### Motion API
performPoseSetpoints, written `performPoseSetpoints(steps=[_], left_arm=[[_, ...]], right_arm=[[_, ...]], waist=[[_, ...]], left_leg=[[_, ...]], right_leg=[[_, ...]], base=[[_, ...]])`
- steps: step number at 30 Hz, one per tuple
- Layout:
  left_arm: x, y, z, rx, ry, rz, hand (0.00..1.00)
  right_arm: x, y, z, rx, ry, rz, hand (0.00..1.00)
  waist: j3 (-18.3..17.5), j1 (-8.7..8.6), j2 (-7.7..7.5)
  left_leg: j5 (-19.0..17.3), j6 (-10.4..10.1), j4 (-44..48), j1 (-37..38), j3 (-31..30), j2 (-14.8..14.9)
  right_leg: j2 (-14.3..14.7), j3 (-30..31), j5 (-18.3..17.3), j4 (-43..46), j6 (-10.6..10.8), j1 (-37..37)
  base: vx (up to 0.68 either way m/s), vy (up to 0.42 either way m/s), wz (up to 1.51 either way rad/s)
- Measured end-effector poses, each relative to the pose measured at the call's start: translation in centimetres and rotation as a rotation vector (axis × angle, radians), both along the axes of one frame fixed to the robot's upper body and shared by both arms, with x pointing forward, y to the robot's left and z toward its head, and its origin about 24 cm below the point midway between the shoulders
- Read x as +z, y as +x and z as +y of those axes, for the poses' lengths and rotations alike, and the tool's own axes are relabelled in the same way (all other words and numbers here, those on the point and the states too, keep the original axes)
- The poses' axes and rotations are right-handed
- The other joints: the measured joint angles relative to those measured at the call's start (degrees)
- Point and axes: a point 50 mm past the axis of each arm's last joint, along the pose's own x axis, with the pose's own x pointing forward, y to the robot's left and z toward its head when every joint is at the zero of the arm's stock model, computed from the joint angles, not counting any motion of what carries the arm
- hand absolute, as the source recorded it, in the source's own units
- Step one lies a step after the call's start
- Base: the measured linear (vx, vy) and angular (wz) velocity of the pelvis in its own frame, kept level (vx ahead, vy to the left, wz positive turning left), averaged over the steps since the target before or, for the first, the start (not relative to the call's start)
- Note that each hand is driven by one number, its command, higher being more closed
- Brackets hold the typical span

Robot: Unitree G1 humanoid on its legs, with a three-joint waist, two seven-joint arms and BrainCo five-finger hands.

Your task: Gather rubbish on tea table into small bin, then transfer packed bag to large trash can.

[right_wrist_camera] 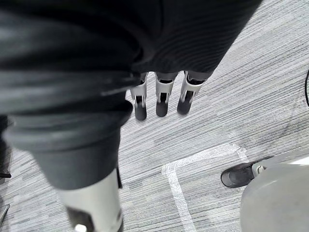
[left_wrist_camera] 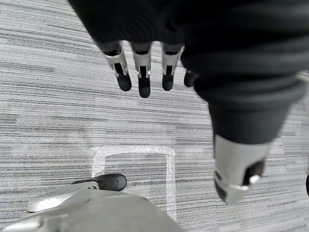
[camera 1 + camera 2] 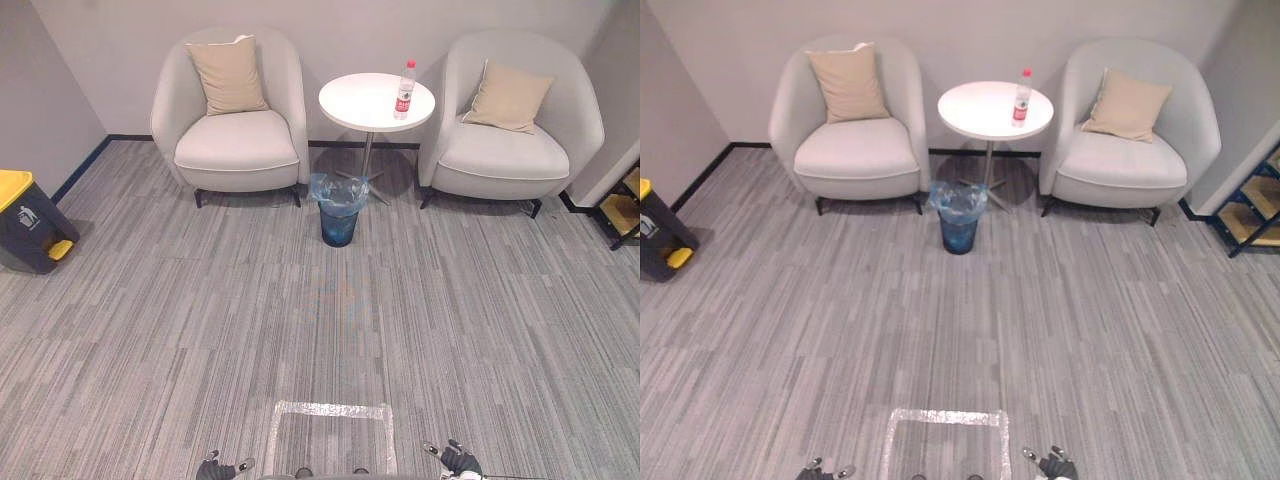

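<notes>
Head views. The round white bench (image 3: 365,100) stands between two pale armchairs, the left armchair (image 3: 235,145) and the right armchair (image 3: 510,155), each with a tan cushion leaning on its back. The one piece of rubbish, a clear bottle (image 3: 405,90) with a red cap, stands upright near the bench's right edge. Its label is a red band, and the print on it is too small for me to read. The small bin (image 3: 339,215), dark blue and lined with a pale blue bag (image 3: 338,188) that folds over its rim, sits on the carpet just in front of the bench's pedestal. The large trash can (image 3: 28,222) stands well apart by the left wall. It has a dark body, a yellow lid and a yellow pedal, with a white pictogram on its side and no words that I can make out.

Differences between views. The left eye view takes in more of the large trash can, whereas the right eye view cuts more of it off at the edge. In turn, the right eye view gives more of a blue-framed shelf rack (image 3: 1250,205) beside the right armchair. A rectangle of clear tape (image 3: 330,412) marks the carpet close in front of me.

Wrist views. My left hand (image 2: 143,72) and my right hand (image 1: 161,96) both hang over the striped grey carpet. Their fingers are straight, side by side, and hold nothing. Each wrist view shows a corner of the tape rectangle lying past the fingertips.
</notes>
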Motion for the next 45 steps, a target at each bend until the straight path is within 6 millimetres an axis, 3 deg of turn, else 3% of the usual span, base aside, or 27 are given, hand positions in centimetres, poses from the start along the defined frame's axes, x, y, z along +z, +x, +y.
performPoseSetpoints(steps=[23,30,33,34,35,37,38,40,43,44,45], left_arm=[[0.1,0.4,0.0,-0.022,0.005,-0.005,0.00],[0.1,0.9,-0.1,-0.034,0.005,-0.011,0.00],[0.2,1.6,0.0,-0.033,0.005,-0.028,0.00],[0.3,1.5,0.1,-0.020,0.004,-0.028,0.00],[0.4,1.7,0.3,0.003,0.006,-0.041,0.00],[0.6,2.0,0.2,0.058,-0.008,-0.074,0.00],[0.6,1.9,0.0,0.093,-0.017,-0.084,0.00],[0.7,1.9,-0.2,0.108,-0.021,-0.100,0.00],[1.0,2.6,-0.2,0.104,-0.019,-0.132,0.00],[1.0,2.7,-0.2,0.103,-0.019,-0.137,0.00],[1.1,2.9,-0.2,0.102,-0.017,-0.142,0.00]], right_arm=[[0.0,0.9,1.1,0.039,0.012,-0.010,0.00],[0.2,1.3,1.0,0.042,0.013,-0.029,0.00],[0.2,1.3,0.9,0.037,0.011,-0.034,0.00],[0.3,1.4,0.9,0.031,0.010,-0.041,0.00],[0.3,1.5,1.0,0.023,0.012,-0.048,0.00],[0.5,1.4,0.8,0.011,0.006,-0.060,0.00],[0.6,1.6,0.8,0.010,0.000,-0.073,0.00],[0.7,1.5,0.6,0.001,-0.009,-0.075,0.00],[0.7,1.7,0.9,-0.005,-0.007,-0.074,0.00],[0.7,1.8,1.0,-0.004,-0.006,-0.077,0.00],[0.7,1.9,1.0,-0.005,-0.006,-0.076,0.00]], waist=[[0.05,0.97,-0.19],[0.69,0.65,0.16],[0.91,0.38,0.02],[1.21,0.40,-0.05],[1.74,0.49,-0.54],[2.17,0.49,0.33],[2.72,0.56,0.77],[2.94,1.00,1.27],[3.02,2.08,1.00],[3.12,2.31,0.84],[3.25,2.82,0.63]], left_leg=[[-0.90,0.00,-0.50,0.50,4.90,0.89],[-3.23,-0.86,3.64,-2.30,7.70,2.40],[-7.33,-2.12,10.95,-5.35,7.51,4.02],[-9.36,-3.79,17.24,-7.75,8.25,5.12],[-9.70,-4.16,26.22,-11.53,10.20,6.22],[-8.73,-3.49,41.94,-17.98,11.30,9.42],[-6.43,-2.16,49.83,-20.56,12.18,11.45],[-9.08,-1.63,54.86,-22.60,12.66,13.11],[-12.05,-2.83,49.61,-26.76,12.47,12.18],[-11.97,-2.93,46.34,-27.56,12.36,11.08],[-10.73,-3.30,37.38,-28.92,11.45,8.46]], right_leg=[[1.06,4.31,0.84,-0.91,-0.40,-0.82],[1.39,2.65,-2.48,5.56,-1.11,-6.05],[1.64,0.34,-4.70,7.73,-2.28,-6.42],[1.74,0.23,-5.50,8.23,-3.39,-6.18],[1.41,0.36,-6.12,9.09,-3.71,-5.93],[1.72,0.83,-6.97,10.71,-4.95,-5.39],[2.04,1.82,-7.96,11.32,-5.56,-4.05],[1.70,3.52,-9.66,12.03,-6.28,-1.55],[-0.45,6.21,-10.45,10.84,-6.10,0.40],[-1.25,6.76,-10.51,10.17,-5.97,0.68],[-2.99,8.21,-10.75,8.72,-5.54,1.14]], base=[[-0.03,-0.041,-0.10],[-0.01,-0.057,-0.21],[0.05,-0.097,0.15],[0.10,-0.136,0.04],[0.10,-0.122,0.00],[0.14,-0.097,-0.19],[0.18,-0.022,-0.39],[0.24,0.019,-0.35],[0.28,0.084,-0.41],[0.36,0.194,-0.55],[0.32,0.194,-0.44]])
